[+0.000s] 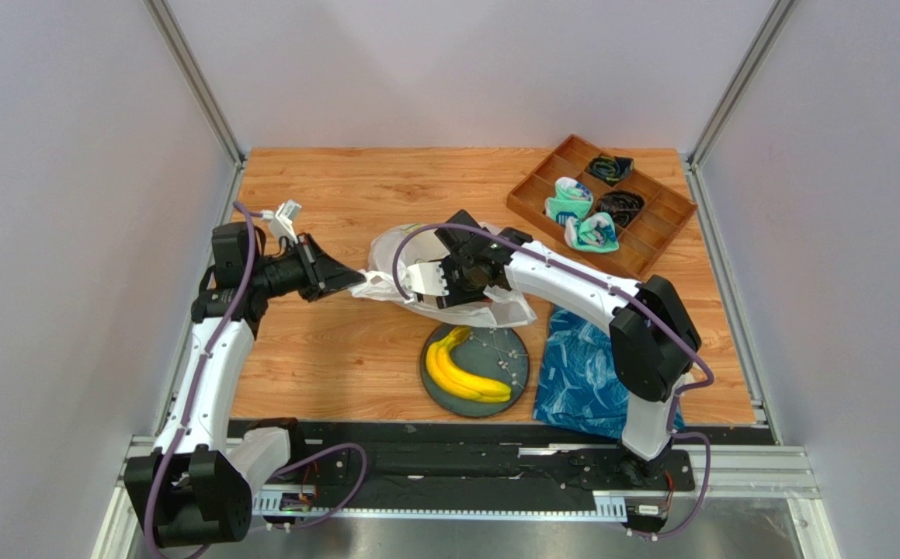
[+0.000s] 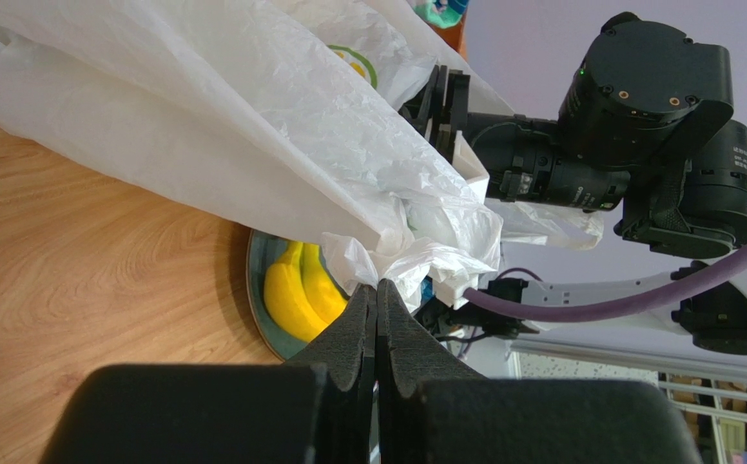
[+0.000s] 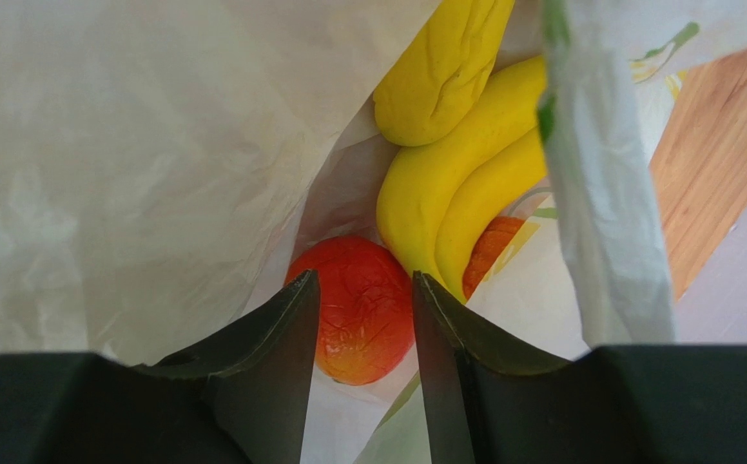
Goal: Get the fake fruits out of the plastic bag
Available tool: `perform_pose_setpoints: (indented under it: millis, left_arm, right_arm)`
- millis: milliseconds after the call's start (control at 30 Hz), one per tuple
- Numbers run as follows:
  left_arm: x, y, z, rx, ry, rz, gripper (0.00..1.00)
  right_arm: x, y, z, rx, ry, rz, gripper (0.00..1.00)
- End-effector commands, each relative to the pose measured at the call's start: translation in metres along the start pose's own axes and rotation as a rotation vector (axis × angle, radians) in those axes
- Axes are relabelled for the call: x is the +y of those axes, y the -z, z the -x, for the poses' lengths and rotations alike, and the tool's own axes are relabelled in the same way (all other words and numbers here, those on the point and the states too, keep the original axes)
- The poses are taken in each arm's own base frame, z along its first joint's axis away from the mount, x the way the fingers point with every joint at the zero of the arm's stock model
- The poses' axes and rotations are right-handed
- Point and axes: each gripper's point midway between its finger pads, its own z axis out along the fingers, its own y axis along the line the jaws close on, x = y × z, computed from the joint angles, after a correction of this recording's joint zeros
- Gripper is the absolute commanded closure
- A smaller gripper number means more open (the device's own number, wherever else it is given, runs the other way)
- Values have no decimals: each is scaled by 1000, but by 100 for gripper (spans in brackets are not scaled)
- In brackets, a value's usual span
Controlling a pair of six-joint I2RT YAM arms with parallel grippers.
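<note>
Nearest the bases: banana bunch [image 1: 466,367] out on dark plate [image 1: 472,408]. Just beyond, plastic bag [image 1: 387,259], rim pinched tight in left gripper [image 2: 377,287]. Inside the bag, right gripper [image 3: 364,280], jaws partly apart, flanking red-orange fruit [image 3: 363,329]; contact unclear. Behind it, second banana bunch [image 3: 445,164], hiding most of an orange piece [image 3: 495,246].

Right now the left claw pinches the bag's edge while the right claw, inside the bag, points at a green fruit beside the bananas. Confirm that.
Only the colour is wrong. The right wrist view shows the right claw inside the bag, jaws apart, pointing at a red-orange fruit beside the bananas, not a green one. The left claw does pinch the bag's edge.
</note>
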Motion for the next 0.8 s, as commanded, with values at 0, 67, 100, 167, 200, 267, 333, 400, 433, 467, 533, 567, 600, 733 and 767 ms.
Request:
perform_pose_setpoints:
  millis: [0, 67, 100, 167, 200, 267, 333, 400, 433, 467, 533, 567, 600, 733, 767]
  left_arm:
    - [-17, 1, 21, -39, -68, -39, 100]
    - [-20, 1, 23, -28, -73, -49, 100]
    - [-17, -1, 23, -10, -61, -45, 100]
    - [-18, -1, 24, 12, -67, -43, 100]
    - [-16, -2, 24, 21, -65, -39, 100]
    - [-15, -3, 25, 26, -66, -39, 100]
    - [-14, -4, 27, 21, -75, -34, 100]
    - [-14, -3, 29, 10, -79, -27, 100]
    - [-14, -3, 30, 5, -83, -28, 100]
    - [-15, -3, 30, 3, -84, -30, 100]
    - [-16, -2, 30, 4, -90, -32, 100]
    - [-17, -2, 29, 5, -92, -33, 100]
    - [-15, -2, 29, 4, -91, -30, 100]
    - [-12, -4, 27, 9, -82, -25, 100]
    - [-12, -4, 28, 8, -82, -24, 100]
  right_arm:
    - [-27, -1, 4, -4, 133, -31, 54]
    - [-35, -2, 5, -1, 156, -30, 52]
    - [-37, -5, 1, 9, 158, -20, 51]
    - [-41, -11, -4, 32, 182, 11, 50]
    - [-42, -13, -12, 59, 185, 25, 50]
    - [-41, -24, -22, 96, 213, 64, 49]
    - [-45, -32, -35, 122, 212, 76, 49]
    - [-52, -43, -51, 177, 218, 79, 48]
    - [-56, -46, -55, 192, 218, 73, 47]
    - [-58, -54, -61, 203, 219, 74, 47]
    - [-68, -62, -66, 219, 232, 42, 47]
    - [-67, -70, -70, 227, 233, 42, 47]
    - [-78, -75, -71, 228, 232, -4, 48]
    - [-91, -86, -76, 236, 226, -80, 70]
    - [-93, -86, -76, 239, 218, -91, 80]
